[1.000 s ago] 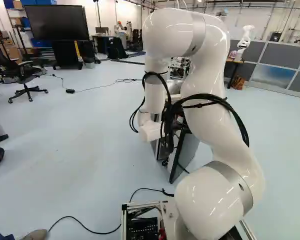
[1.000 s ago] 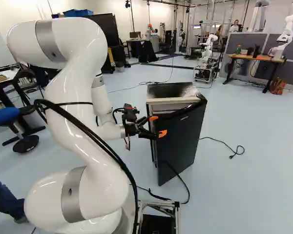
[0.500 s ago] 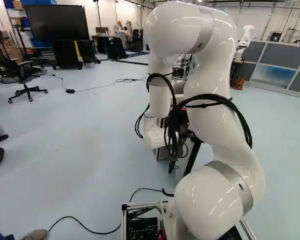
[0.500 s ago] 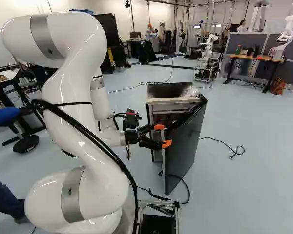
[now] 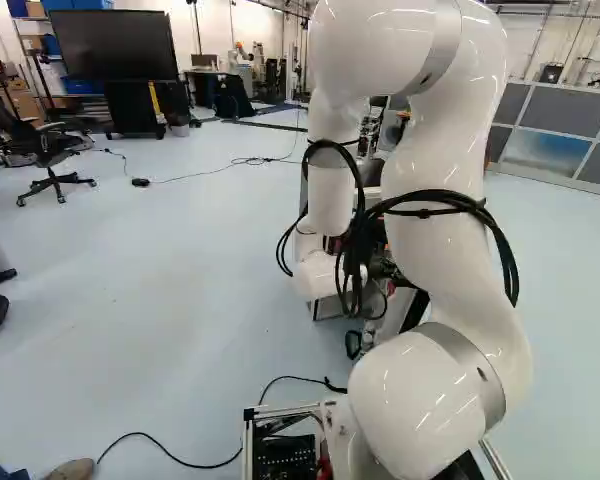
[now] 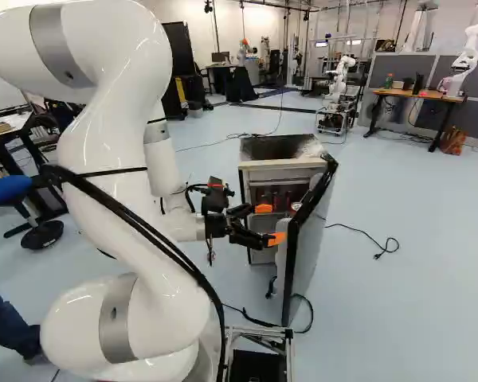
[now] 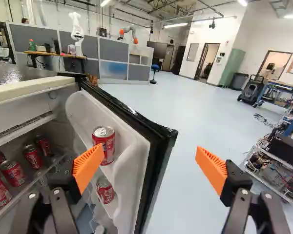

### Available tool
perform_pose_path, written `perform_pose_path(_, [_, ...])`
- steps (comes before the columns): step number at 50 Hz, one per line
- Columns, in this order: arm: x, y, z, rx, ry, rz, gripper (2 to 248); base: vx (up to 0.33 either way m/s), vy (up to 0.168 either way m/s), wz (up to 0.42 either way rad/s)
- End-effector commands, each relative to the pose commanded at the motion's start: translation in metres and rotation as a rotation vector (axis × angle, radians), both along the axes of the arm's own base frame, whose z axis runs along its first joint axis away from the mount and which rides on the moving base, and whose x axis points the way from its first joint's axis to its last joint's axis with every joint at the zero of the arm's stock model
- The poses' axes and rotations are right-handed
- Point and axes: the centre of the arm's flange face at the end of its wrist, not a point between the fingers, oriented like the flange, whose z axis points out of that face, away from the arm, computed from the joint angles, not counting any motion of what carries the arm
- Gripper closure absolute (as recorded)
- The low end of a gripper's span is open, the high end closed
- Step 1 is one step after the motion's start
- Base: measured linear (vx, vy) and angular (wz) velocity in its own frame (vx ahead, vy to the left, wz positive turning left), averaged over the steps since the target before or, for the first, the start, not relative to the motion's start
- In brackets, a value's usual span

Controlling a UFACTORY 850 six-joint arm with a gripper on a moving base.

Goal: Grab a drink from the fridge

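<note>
Fridge at the middle of the right base view, door swung open. Inside, by the wrist view, a cluster of red cans on a shelf. On the door's inner side, one upright red can on the upper rack, partly behind an orange pad, and a second can on the rack below.

Gripper released, fingers wide apart, with nothing grasped. One finger on the inner side of the door, the other beyond its outer face; door edge in the way, between the two. Cannot tell whether touching.

Around: black cable on the floor to the right of the fridge in the right base view; desk farther back, bearing another robot; large dark screen and office chair at the left of the left base view.
</note>
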Motion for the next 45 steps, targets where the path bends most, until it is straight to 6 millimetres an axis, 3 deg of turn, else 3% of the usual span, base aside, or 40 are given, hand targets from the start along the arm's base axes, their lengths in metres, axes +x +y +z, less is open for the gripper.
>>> perform_pose_path(17, [0.007, -0.007, 0.000, 0.003, -0.012, -0.031, 3, 0.000, 0.000, 0.000])
perform_pose_path(45, [0.030, -0.038, 0.001, 0.009, -0.062, -0.188, 3, 0.000, 0.000, 0.000])
